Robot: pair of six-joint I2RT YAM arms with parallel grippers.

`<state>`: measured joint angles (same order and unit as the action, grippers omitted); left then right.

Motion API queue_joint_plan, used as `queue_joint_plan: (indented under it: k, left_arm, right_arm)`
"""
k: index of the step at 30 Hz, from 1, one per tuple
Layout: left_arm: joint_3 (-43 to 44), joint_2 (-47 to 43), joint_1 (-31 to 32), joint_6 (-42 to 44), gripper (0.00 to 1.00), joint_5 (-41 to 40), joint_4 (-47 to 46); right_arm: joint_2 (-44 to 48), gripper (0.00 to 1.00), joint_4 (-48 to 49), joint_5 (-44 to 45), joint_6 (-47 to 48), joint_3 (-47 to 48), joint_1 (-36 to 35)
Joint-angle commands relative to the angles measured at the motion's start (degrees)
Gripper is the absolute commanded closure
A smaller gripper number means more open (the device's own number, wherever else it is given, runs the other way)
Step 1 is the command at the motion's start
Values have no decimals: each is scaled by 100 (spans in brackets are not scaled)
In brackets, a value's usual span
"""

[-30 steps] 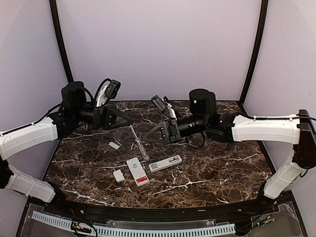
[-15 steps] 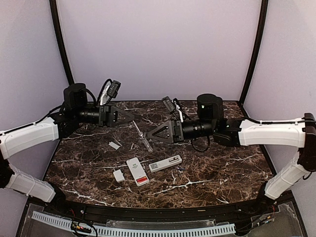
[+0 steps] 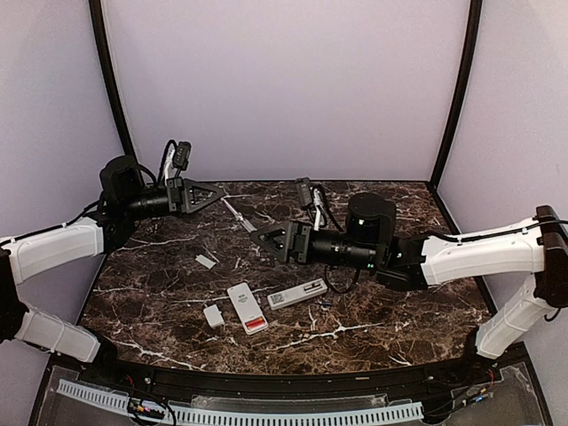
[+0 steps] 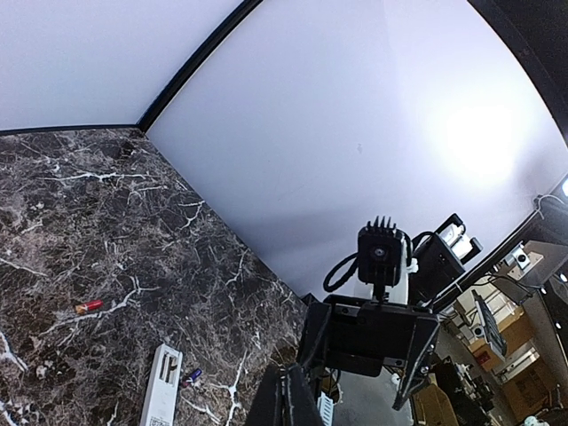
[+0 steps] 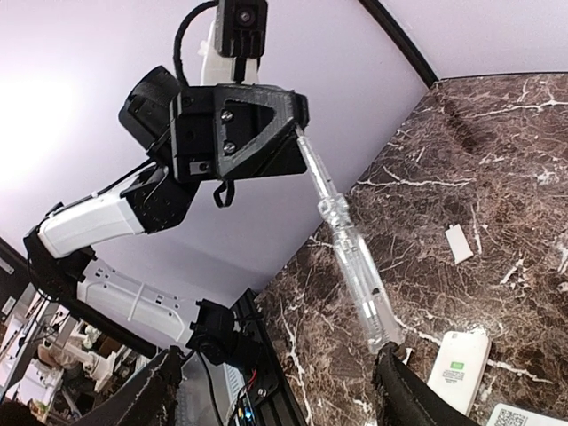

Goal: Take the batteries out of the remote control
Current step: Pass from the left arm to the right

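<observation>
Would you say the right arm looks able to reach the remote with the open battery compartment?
Probably yes: the right gripper is open, the remote lies uncovered well below it, and the screwdriver is held by the left gripper, right in front of the right one.

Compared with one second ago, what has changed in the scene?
The right hand opened and let go of the screwdriver. The left hand, shut on its metal shaft, drew it back toward the far left. The remotes and white covers did not move.

2 remotes (image 3: 247,307), 2 covers (image 3: 213,315), 1 screwdriver (image 5: 351,257), perhaps 2 batteries (image 4: 88,307)
</observation>
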<state>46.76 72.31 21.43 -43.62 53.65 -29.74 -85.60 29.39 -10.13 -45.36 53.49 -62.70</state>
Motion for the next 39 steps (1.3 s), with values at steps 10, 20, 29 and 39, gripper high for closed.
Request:
queue_joint_plan:
  k: [10, 20, 29, 39]
  left_arm:
    - [-120, -338, 1, -21, 100, 131, -569]
    - [-194, -350, 1, -170, 100, 244, -891]
    - [-202, -386, 1, -115, 100, 248, -868]
    - [-212, -409, 1, -90, 100, 231, -890]
  right_arm:
    - [-349, 32, 848, 690, -261, -82, -63]
    - [-638, 51, 1148, 495, -284, 134, -67]
    - [-722, 64, 1271, 509, -163, 317, -60]
    - [-749, 76, 1284, 408, -108, 402, -63]
